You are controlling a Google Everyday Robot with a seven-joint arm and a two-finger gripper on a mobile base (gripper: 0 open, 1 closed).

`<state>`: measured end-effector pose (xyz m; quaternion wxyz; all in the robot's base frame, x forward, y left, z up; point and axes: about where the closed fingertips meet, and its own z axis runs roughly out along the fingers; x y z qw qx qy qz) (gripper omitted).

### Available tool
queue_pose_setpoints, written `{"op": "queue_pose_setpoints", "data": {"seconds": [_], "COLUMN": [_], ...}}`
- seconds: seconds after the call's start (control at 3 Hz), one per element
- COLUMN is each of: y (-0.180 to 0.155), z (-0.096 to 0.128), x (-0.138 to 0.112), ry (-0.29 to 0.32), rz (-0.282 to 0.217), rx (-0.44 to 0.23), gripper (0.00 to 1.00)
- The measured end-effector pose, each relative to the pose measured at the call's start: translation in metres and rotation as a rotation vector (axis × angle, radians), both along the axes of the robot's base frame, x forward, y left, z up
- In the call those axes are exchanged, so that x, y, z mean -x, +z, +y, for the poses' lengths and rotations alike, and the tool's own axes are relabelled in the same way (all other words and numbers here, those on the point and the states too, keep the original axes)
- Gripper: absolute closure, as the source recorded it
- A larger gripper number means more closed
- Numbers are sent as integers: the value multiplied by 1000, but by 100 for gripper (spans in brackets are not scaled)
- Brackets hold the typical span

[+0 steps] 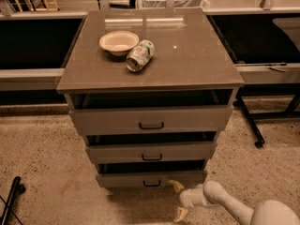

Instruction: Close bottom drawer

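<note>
The bottom drawer [151, 178] is the narrowest grey front at the base of the cabinet, with a small dark centre handle [152, 183]. It stands only slightly out, with a thin dark gap above it. My gripper [178, 200] is low at the cabinet's front right, just in front of and to the right of that drawer. Its pale yellowish fingers [176, 186] are spread apart and hold nothing. The upper finger lies close to the drawer's lower right corner; I cannot tell whether it touches. My white arm [225, 203] comes in from the bottom right.
The mid-width drawer [151, 152] and the widest top drawer [151, 119] stand slightly open. A pale bowl [119, 42] and a tipped can [140, 55] lie on the cabinet top [187, 55]. A table leg with a caster [257, 143] is right; a dark stand [10, 202] is bottom left.
</note>
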<state>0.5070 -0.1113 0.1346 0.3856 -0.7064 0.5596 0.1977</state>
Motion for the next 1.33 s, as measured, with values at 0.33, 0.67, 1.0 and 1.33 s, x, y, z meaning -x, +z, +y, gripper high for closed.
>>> {"op": "queue_pose_setpoints", "data": {"seconds": [0.33, 0.67, 1.0, 1.33], "y": [-5, -12, -10, -8], "z": [7, 6, -1, -7], "x": [-9, -26, -39, -51], "ry": [7, -3, -30, -61], "rz": [11, 23, 8, -5], "rx": [7, 27, 25, 16], "gripper": [0, 18, 42, 45]}}
